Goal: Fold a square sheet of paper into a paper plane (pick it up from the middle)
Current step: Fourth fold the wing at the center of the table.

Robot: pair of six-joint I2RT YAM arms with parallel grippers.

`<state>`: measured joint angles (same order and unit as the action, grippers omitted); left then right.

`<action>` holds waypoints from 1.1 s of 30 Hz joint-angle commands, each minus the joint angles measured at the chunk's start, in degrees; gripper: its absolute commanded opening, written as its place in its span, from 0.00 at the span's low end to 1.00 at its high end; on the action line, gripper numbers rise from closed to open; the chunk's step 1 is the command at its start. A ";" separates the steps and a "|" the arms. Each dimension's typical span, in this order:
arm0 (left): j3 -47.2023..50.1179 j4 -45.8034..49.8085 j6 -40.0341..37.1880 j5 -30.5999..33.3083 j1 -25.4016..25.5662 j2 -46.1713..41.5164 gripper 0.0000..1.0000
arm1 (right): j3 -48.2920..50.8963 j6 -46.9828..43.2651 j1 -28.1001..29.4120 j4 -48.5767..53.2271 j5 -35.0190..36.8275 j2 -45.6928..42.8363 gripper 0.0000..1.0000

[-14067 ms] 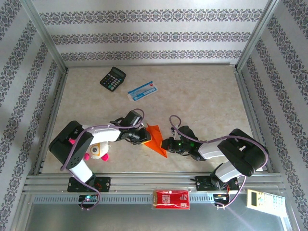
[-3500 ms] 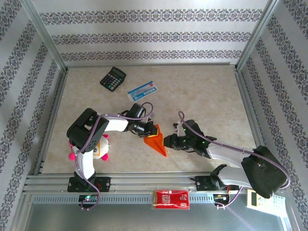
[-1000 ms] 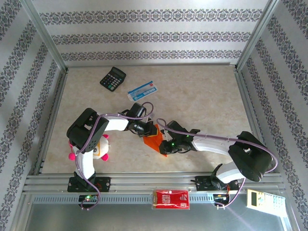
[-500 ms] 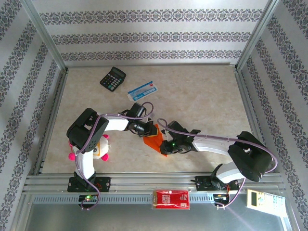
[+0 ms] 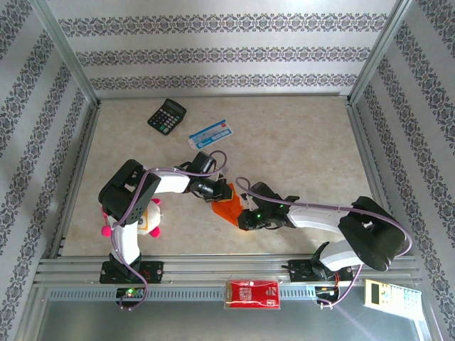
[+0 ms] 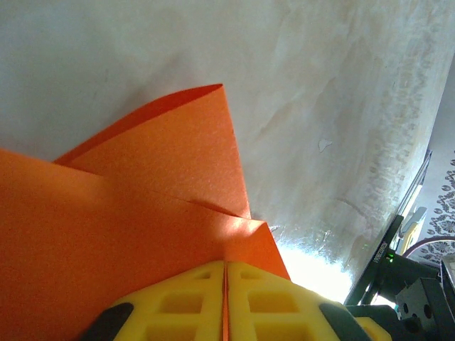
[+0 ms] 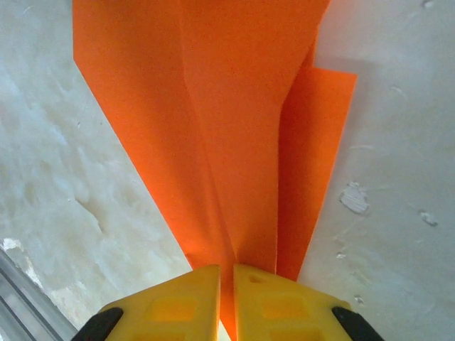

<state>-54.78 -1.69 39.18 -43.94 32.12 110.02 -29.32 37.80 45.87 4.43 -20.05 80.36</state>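
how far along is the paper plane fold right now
Done: the orange sheet is already folded into overlapping layers with a centre crease. In hand: the left gripper has its jaws shut on it and the right gripper has its jaws slightly open around it, at opposite ends. Left: probably the last wing folds, since it looks wider than a slim dart.

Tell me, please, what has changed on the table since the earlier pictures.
The right claw shifted slightly at the near tip of the orange paper and is slightly open around it; its arm folded in from the right. The left claw moved to the paper's far end and closed further. The calculator and blue-and-white packet did not move.
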 commanded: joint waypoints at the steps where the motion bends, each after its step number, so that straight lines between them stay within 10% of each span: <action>1: 0.46 5.50 -2.18 5.10 -1.32 2.49 0.12 | 2.23 1.60 0.10 3.47 -1.39 -1.44 0.15; 33: 0.10 5.91 -2.31 5.01 -1.29 2.58 0.12 | -1.07 -0.87 -0.76 4.82 -2.69 0.76 0.12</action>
<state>-55.13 -0.93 39.11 -43.68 32.12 110.02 -31.86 37.67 45.56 9.17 -22.13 80.95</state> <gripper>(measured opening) 0.115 0.125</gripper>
